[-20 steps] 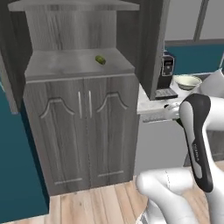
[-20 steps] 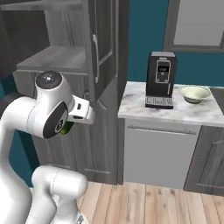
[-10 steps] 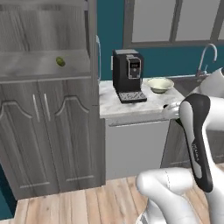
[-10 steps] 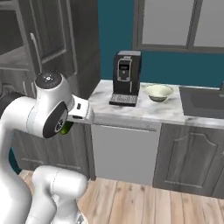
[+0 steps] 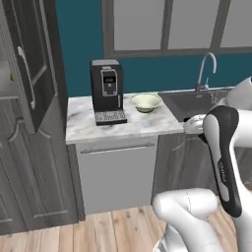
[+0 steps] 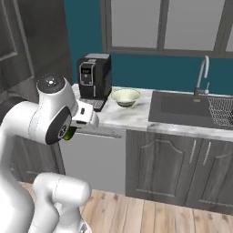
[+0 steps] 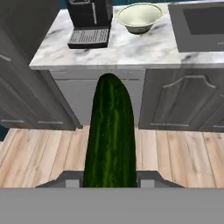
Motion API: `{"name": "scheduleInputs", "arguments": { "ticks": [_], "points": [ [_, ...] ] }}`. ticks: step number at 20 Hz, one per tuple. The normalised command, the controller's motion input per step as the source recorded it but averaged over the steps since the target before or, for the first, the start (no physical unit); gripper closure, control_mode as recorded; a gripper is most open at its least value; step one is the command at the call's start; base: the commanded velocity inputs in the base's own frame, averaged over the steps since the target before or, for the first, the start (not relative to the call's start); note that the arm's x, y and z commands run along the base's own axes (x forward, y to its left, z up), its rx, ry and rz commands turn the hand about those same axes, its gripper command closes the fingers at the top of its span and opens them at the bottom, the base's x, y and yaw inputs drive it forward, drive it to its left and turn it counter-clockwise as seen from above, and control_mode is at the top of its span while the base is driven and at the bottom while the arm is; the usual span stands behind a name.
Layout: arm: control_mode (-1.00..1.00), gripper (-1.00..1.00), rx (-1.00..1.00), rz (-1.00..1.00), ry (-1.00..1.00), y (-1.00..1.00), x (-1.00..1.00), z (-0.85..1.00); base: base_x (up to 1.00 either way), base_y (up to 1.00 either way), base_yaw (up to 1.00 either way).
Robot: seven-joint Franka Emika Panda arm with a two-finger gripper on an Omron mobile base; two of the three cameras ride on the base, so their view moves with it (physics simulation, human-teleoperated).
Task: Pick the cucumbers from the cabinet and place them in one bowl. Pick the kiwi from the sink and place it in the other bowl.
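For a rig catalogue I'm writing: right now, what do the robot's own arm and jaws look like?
The arm is glossy white with rounded, bulbous links. A dark grey round cap with small pale dots sits on top of one joint, and a black band with faint small lettering runs down another link. The gripper has a grey body with two small dark tips. No loose cables show.

The cucumber [image 7: 111, 135] has a dark green skin, slightly glossy, with faint paler streaks running lengthwise. The tabletop [image 5: 142, 125] looks like polished white marble with grey veins. The bowl [image 5: 145, 102] upon it is smooth, pale cream and ceramic-looking. The coffee machine [image 5: 107, 91] is black, plastic-like, with a ribbed metal drip tray. The cabinet [image 5: 29, 74] shows matt grey wood grain; the floor [image 7: 175, 157] is light planked wood. The tap [image 5: 205, 69] gleams chrome, and the sink [image 6: 182, 108] is matt dark grey.
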Motion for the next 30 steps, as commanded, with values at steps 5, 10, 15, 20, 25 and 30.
{"name": "scheduleInputs", "arguments": {
  "ticks": [5, 10, 15, 20, 25, 30],
  "points": [
    [1.0, 1.0, 0.0, 0.0, 0.0, 0.0, 0.0, 0.0, 0.92, -0.33, 0.0],
    [1.0, 1.0, 0.0, 0.0, 0.0, 0.0, 0.0, 0.0, 0.96, -0.2, 0.0],
    [1.0, 1.0, 0.0, 0.0, 0.0, 0.0, 0.0, 0.0, 0.53, -0.46, 0.0],
    [1.0, 1.0, 0.0, 0.0, 0.0, 0.0, 0.0, 0.0, 0.2, -0.18, 0.0],
    [1.0, 1.0, 0.0, 0.0, 0.0, 0.0, 0.0, 0.0, 0.39, 0.0, 0.0],
    [-1.0, 1.0, 0.0, 0.0, 0.02, -0.13, 0.63, -0.06, 0.0, 0.0, 0.0]
  ]
}}
